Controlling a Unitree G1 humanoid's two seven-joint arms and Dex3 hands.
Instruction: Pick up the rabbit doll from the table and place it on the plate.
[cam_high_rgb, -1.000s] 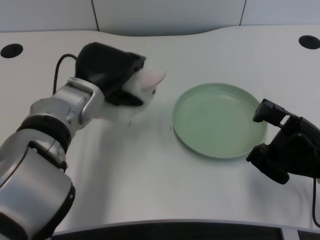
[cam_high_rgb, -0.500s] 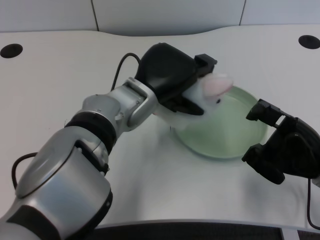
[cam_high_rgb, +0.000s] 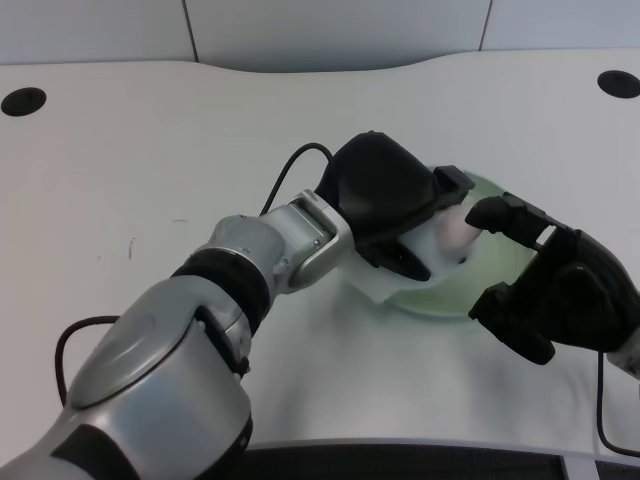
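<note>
Rabbit doll (cam_high_rgb: 447, 243) sits wrapped in the left hand (cam_high_rgb: 388, 200), fingers clamped around its white body, only a patch of white and pink peeking out over the green plate (cam_high_rgb: 497, 275). It hangs above the plate's near-left part; whether it touches the dish, I can't tell. Here's the worry: the right hand (cam_high_rgb: 555, 290) waits just beside the plate's right rim, very near the doll, so any reach further right risks a knock. And if the fingers let go this close to the rim, the soft doll could roll off onto the table (cam_high_rgb: 150, 180).
</note>
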